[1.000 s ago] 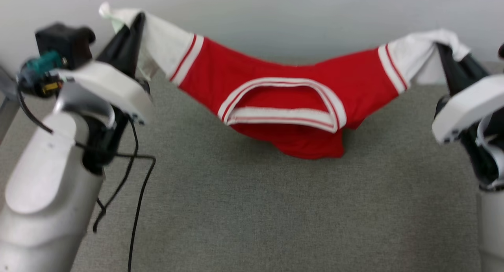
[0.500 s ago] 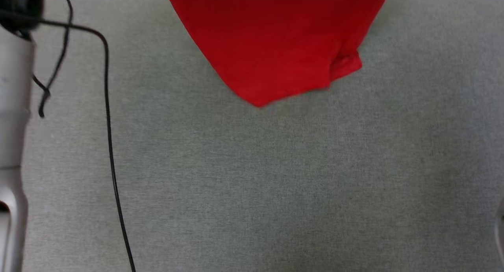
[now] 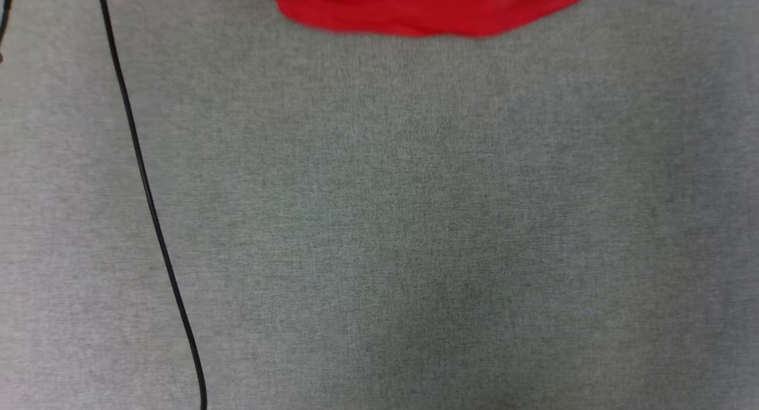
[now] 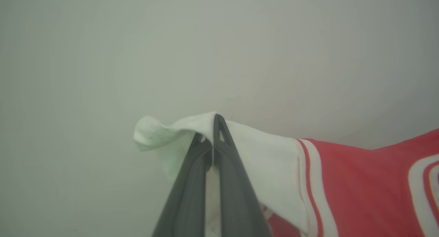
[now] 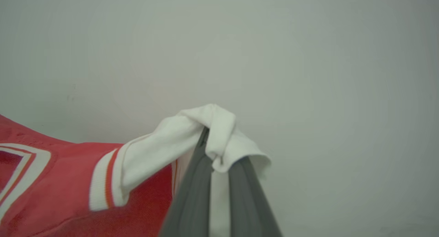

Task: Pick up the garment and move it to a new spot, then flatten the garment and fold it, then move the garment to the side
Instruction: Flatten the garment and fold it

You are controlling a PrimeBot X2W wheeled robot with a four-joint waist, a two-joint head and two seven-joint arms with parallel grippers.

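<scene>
Left fingers (image 4: 216,137) are pressed together with no gap between them at the tips, pinching the end of one white sleeve of the shirt (image 4: 360,182). The sleeve's loose end flops over the tips in a soft fold, and the cloth runs away from the grip as white, then a band of red and white stripes, then plain red, with part of the striped neckline at the edge of the left wrist view.

Right fingers (image 5: 204,154) are likewise closed on the other white sleeve. Here the cloth bunches over and around the tips, so the tips themselves are hidden under it. From this grip the shirt (image 5: 51,196) sags away through a striped band into red, again with a piece of the striped neckline at the edge of the right wrist view. Behind both grips is a plain pale wall (image 4: 205,41).

From the head camera, only the bottom of the shirt (image 3: 421,6) is in view, a blurred red edge at the top, over the far middle of the grey, cloth-textured desk (image 3: 415,220). Whether that edge touches the desk cannot be told. A thin black cable (image 3: 148,202) runs down the left side of the desk, well apart from the shirt.
</scene>
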